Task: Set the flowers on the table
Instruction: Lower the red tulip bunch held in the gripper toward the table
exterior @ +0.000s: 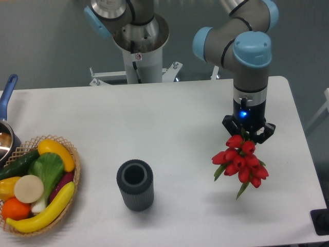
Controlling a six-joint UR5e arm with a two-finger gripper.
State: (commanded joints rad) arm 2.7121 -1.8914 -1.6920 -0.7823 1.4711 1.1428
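White and matte, the surface [169, 118] carries a basket [72, 177] at left and a grey cylinder [135, 184] mid-front. Near its right edge the hand [249, 131] grips the flowers [241, 160], which hang directly beneath it, long axis near vertical, seemingly just above the surface.

Your end effector [248, 135] hangs over the right part of the desk [169, 118], closed on the flowers [240, 160]. White surface lies bare all around that bunch. To your left, the upright grey cylinder [135, 184] stands well apart, and the wicker basket [36, 186] of produce fills the far left edge, beside a pot [6, 135].
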